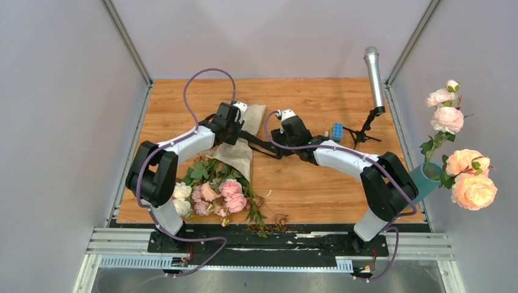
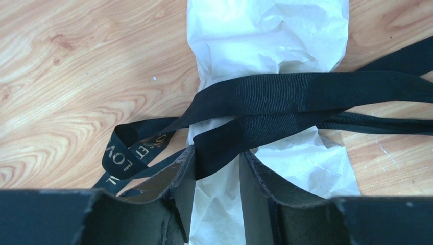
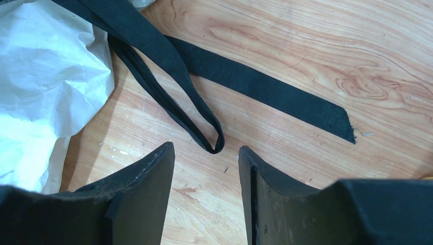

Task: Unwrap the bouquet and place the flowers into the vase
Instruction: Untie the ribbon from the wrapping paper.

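The tan kraft-paper bouquet of small pink and cream roses lies on the wooden table, with the left gripper parted astride its black ribbon and the right gripper parted beside a ribbon loop.

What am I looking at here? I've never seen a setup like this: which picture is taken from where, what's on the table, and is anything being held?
These are two robot arms bolted to the near edge of a wooden table. The wide picture looks down from above and behind them. The other two come from a camera on each wrist, so the dark shapes at the bottom are that arm's own fingers. On the table lies the bouquet, pink and cream roses in paper, tied with a black ribbon. A microphone and a blue block stand farther back, and the teal vase is at the far right. The left claw straddles the ribbon and paper; whether it pinches them I cannot tell. The right claw is open over bare wood, holding nothing.
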